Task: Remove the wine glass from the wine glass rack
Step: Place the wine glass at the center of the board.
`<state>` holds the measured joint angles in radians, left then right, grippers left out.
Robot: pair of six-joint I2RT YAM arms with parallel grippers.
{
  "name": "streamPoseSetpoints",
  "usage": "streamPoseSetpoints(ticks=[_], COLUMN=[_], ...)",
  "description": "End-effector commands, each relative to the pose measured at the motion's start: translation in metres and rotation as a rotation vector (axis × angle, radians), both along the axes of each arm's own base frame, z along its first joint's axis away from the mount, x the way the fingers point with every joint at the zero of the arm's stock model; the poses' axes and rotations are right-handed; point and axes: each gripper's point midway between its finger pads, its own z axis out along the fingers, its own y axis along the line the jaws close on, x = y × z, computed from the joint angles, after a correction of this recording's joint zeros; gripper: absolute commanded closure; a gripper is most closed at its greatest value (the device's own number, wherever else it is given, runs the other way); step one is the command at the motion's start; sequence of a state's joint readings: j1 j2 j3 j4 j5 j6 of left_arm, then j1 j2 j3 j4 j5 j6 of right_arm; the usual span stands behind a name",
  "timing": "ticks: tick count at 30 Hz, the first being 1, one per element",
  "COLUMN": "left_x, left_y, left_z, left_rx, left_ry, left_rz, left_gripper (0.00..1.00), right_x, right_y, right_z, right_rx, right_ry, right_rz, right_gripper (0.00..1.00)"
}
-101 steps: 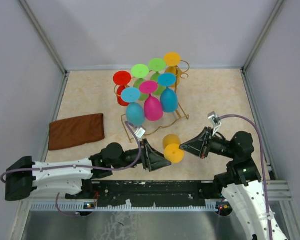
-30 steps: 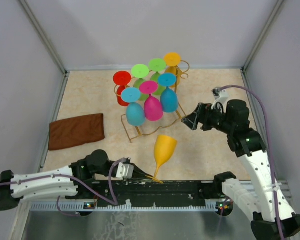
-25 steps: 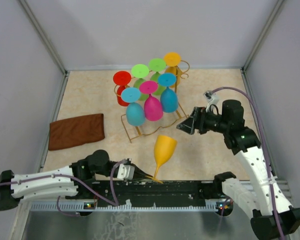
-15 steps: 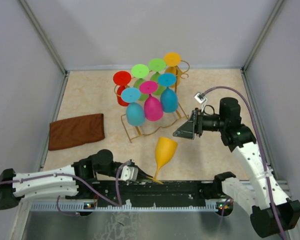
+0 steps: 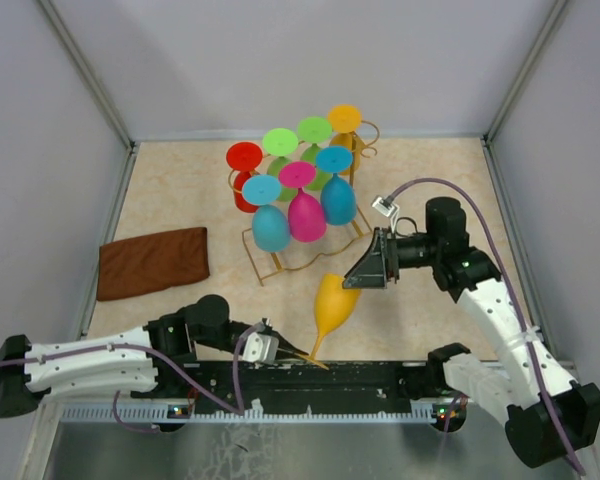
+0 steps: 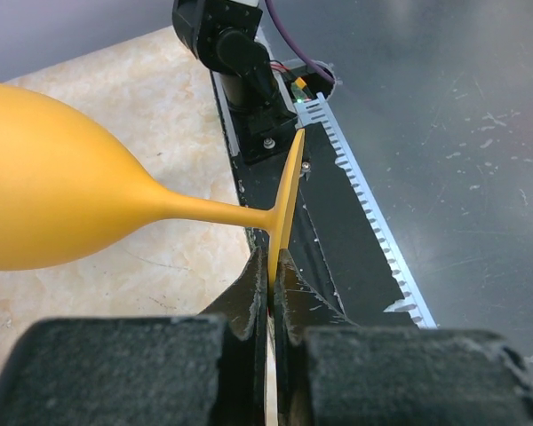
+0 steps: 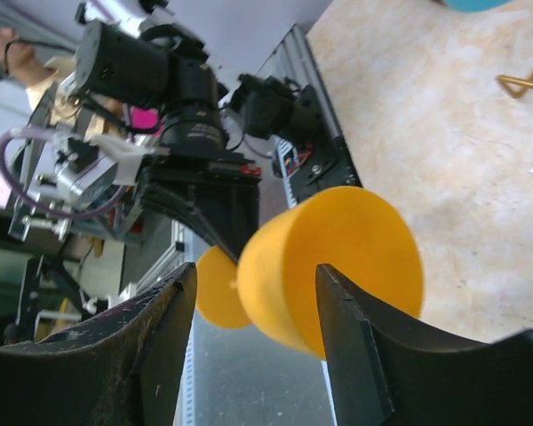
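Glasses: 8 tot. 7 hang on rack (image 5: 253, 258), 1 off it.
Far row, 4: red glass (image 5: 245, 156), left green (image 5: 280, 141), right green (image 5: 314, 129), rack yellow (image 5: 345, 118).
Near row, 3: left blue (image 5: 270, 228), pink glass (image 5: 306, 215), right blue (image 5: 338, 200).
Off rack, 1: loose yellow (image 5: 334, 300).
By colour: red x1, pink x1, green x2, blue x2, yellow x2.
Rack x1.
Brown cloth (image 5: 152, 262) x1.
Arms x2: left arm (image 5: 100, 365), right arm (image 5: 495, 305).
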<state>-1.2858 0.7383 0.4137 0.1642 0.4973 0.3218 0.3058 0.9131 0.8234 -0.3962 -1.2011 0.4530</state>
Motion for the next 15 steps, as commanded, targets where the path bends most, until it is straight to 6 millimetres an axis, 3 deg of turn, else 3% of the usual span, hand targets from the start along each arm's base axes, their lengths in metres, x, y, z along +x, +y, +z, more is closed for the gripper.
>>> streamPoseSetpoints(ticks=[1, 5, 10, 15], left_x=[0.003, 0.014, 0.022, 0.027], left_y=[-0.001, 0.003, 0.007, 0.006], left_z=[0.014, 0.006, 0.001, -0.007], left_rx=[-0.031, 0.01, 0.041, 0.073], left_ry=[-0.039, -0.073, -0.089, -0.086], left_rz=[0.001, 0.053, 0.089, 0.111], left_gripper=[1.0, 1.0, 1.0, 1.0], right_x=[-0.025, -0.029, -0.029, -0.029], right_y=[0.006, 0.008, 0.01, 0.01], right_z=[0.012, 0.004, 0.009, 0.013], right_rx=[0.076, 0.068, 0.07, 0.067], right_ry=[-0.056, 0.0, -0.012, -0.015], right_rz=[0.163, 0.199, 0.199, 0.188], right_gripper=[0.45, 0.55, 0.63, 0.87])
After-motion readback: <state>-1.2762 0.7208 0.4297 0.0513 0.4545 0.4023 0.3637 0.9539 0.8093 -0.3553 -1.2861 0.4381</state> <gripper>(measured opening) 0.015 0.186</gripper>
